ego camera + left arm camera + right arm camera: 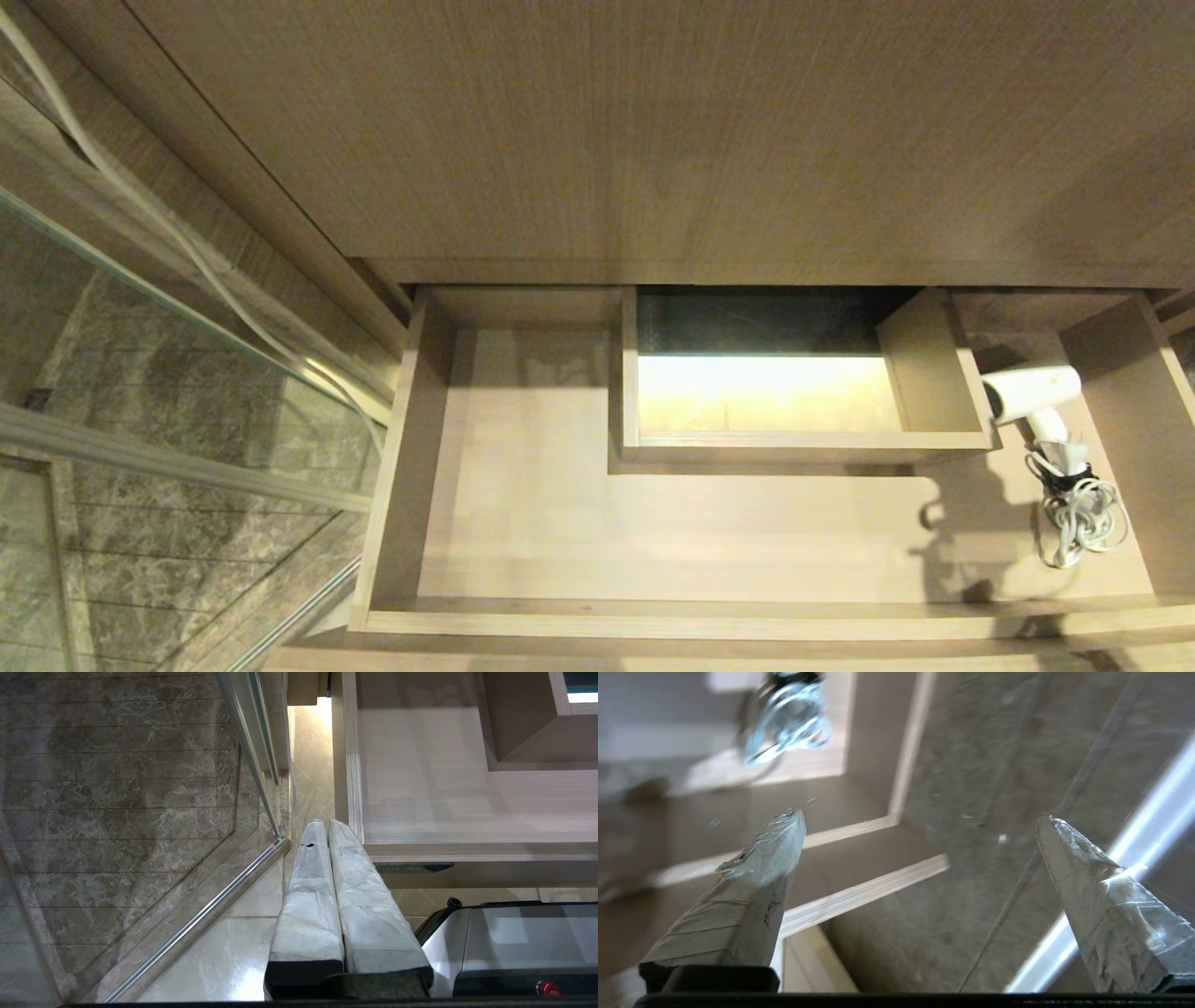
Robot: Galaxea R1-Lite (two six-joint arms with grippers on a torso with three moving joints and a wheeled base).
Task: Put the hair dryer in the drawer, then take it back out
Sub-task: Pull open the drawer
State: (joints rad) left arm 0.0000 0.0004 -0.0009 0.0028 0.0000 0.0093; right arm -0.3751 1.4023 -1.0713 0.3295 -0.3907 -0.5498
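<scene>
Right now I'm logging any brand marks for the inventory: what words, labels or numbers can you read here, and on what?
None: no readable text in any view.
Hair dryer: plain white, no brand mark showing.
Drawer: bare wood grain, no label.
Red button on the robot's base: no lettering legible.

The hair dryer (1034, 392) lies in the drawer (523, 523) at its right end, beside the boxed cut-out (803, 448).

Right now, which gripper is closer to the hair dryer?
Right. The right gripper, open, hangs off the drawer's right front corner near the hair dryer; the left gripper sits shut at the opposite corner.
</scene>
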